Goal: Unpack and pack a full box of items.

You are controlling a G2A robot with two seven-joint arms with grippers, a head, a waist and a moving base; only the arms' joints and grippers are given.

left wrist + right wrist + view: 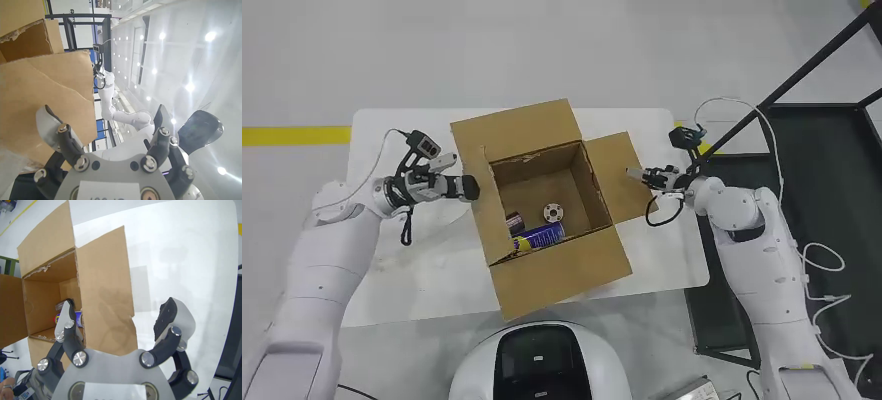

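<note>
Seemingly you're still unpacking: left gripper (470, 187) and right gripper (634, 173) flank the box (572, 270), jaws apart; next, reach inside for the blue can (539, 237).

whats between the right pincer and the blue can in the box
The box's folded-out side flap, then the box wall. In the top view the right pincer is by the flap's outer edge, and the blue can lies inside the box.
</note>
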